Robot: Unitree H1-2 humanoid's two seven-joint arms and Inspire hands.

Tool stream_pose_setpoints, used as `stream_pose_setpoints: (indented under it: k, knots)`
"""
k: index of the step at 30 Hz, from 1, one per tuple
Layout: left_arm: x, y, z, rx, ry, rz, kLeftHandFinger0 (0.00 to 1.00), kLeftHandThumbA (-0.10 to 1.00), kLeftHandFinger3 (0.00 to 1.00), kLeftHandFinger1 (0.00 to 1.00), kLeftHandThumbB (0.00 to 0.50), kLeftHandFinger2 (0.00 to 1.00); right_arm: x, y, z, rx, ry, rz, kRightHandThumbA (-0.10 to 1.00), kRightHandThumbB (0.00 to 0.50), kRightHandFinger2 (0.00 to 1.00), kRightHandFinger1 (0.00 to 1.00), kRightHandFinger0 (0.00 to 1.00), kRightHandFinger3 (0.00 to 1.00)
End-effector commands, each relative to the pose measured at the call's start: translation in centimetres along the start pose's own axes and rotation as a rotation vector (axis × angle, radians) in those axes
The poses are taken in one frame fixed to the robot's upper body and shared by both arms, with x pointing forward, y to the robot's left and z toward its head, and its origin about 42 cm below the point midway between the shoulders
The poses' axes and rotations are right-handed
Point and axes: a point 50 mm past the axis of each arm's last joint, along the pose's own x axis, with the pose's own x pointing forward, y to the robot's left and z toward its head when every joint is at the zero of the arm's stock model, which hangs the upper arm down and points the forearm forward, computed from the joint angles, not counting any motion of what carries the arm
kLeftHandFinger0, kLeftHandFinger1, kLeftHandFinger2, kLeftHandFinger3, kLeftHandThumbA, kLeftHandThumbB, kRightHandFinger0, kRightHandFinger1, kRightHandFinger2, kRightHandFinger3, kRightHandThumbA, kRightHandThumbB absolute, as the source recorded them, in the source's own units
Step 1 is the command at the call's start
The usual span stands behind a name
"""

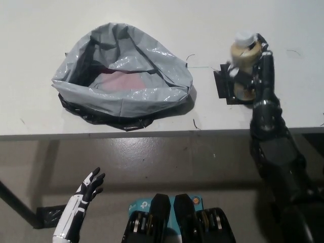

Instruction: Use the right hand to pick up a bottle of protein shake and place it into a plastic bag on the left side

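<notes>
The protein shake bottle (242, 52), tan with a white cap, stands on a black square mat (223, 84) at the table's right. My black right hand (257, 68) is wrapped around its middle and upper body from the right, shut on it; the bottle's base shows below the thumb. The bottle leans slightly left. The grey plastic bag (124, 100) lies open on the left of the table, with something pinkish showing inside. My white left hand (87, 189) rests low at the lower left, below the table edge, fingers spread and holding nothing.
The white table (212, 116) ends at a front edge running across the middle of the picture. A black layer shows under the bag's near side. Bare tabletop lies between the bag and the mat.
</notes>
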Motion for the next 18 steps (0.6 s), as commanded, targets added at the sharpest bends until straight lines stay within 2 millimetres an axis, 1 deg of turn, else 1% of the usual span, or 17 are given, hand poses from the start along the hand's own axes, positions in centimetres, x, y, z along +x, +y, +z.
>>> stream_pose_setpoints:
  k: [1,2,3,5,6,7,8,9,10,11,12,13,14,15,16,17,18]
  knots:
    - [1.0,0.8,2.0,0.034,-0.063,-0.036,1.0,1.0,1.0,1.0,0.215,1.0,1.6,1.0,4.7,0.174,-0.067,-0.184,-0.1,0.203,0.34,0.02,0.0,0.41]
    - [1.0,0.9,2.1,0.036,-0.064,-0.036,1.0,1.0,1.0,1.0,0.213,1.0,1.5,1.0,4.6,0.169,-0.085,-0.191,-0.1,0.18,0.4,0.06,0.0,0.48]
    - [1.0,0.9,2.1,0.038,-0.063,-0.038,1.0,1.0,1.0,1.0,0.207,1.0,1.4,0.9,4.7,0.163,-0.095,-0.197,-0.1,0.173,0.43,0.08,0.0,0.51]
    - [1.1,1.0,2.2,0.042,-0.062,-0.044,1.0,1.0,1.0,1.0,0.195,1.0,1.3,0.7,4.7,0.145,-0.107,-0.211,-0.1,0.153,0.44,0.08,0.0,0.58]
    - [1.1,1.0,2.2,0.039,-0.062,-0.045,1.0,1.0,1.0,1.0,0.194,1.0,1.3,0.7,4.7,0.137,-0.11,-0.218,-0.1,0.151,0.43,0.07,0.0,0.59]
    - [1.1,1.0,2.1,0.038,-0.07,-0.042,1.0,1.0,1.0,1.0,0.195,1.0,1.3,0.5,4.9,0.121,-0.125,-0.22,-0.1,0.138,0.42,0.06,0.0,0.6]
    - [1.1,1.0,2.0,0.039,-0.073,-0.04,1.0,1.0,1.0,1.0,0.196,1.0,1.2,0.5,5.0,0.115,-0.132,-0.219,-0.1,0.143,0.42,0.05,0.0,0.59]
    - [1.2,1.1,1.9,0.04,-0.073,-0.039,1.0,1.0,1.0,1.0,0.192,1.0,1.3,0.5,5.2,0.102,-0.145,-0.214,-0.1,0.135,0.4,0.04,0.0,0.58]
    - [1.1,1.1,1.9,0.032,-0.075,-0.038,1.0,1.0,1.0,1.0,0.191,1.0,1.3,0.7,5.6,0.089,-0.162,-0.211,-0.1,0.143,0.4,0.03,0.0,0.58]
    - [1.1,1.1,1.8,0.034,-0.074,-0.035,1.0,1.0,1.0,1.0,0.193,1.0,1.2,0.8,5.8,0.081,-0.18,-0.203,-0.1,0.139,0.41,0.04,0.0,0.59]
    - [1.1,1.0,1.8,0.037,-0.072,-0.032,1.0,1.0,1.0,1.0,0.194,1.0,1.1,1.1,6.5,0.07,-0.22,-0.185,-0.1,0.136,0.43,0.05,0.0,0.56]
    - [1.1,1.0,1.8,0.033,-0.069,-0.031,1.0,1.0,1.0,1.0,0.196,1.0,0.9,1.6,7.4,0.07,-0.256,-0.161,-0.1,0.126,0.47,0.06,0.0,0.56]
    - [1.1,1.0,1.8,0.034,-0.066,-0.031,1.0,1.0,1.0,1.0,0.198,1.0,0.5,2.4,8.9,0.068,-0.309,-0.116,-0.1,0.11,0.49,0.08,0.0,0.57]
    - [1.1,1.0,1.8,0.035,-0.065,-0.031,1.0,1.0,1.0,1.0,0.199,1.0,0.4,2.6,9.2,0.064,-0.325,-0.105,-0.1,0.105,0.53,0.09,0.0,0.58]
    - [1.1,1.0,1.8,0.035,-0.064,-0.032,1.0,1.0,1.0,1.0,0.204,1.0,0.3,2.9,9.6,0.046,-0.35,-0.089,-0.1,0.087,0.55,0.11,0.0,0.59]
    - [1.1,1.0,1.8,0.035,-0.062,-0.033,1.0,1.0,1.0,1.0,0.203,1.0,-0.6,4.4,11.7,0.031,-0.448,-0.011,-0.1,0.075,0.63,0.17,0.0,0.66]
    - [1.1,1.0,1.8,0.036,-0.062,-0.034,1.0,1.0,1.0,1.0,0.204,1.0,-0.7,4.6,12.0,0.032,-0.464,0.0,-0.1,0.078,0.65,0.19,0.0,0.68]
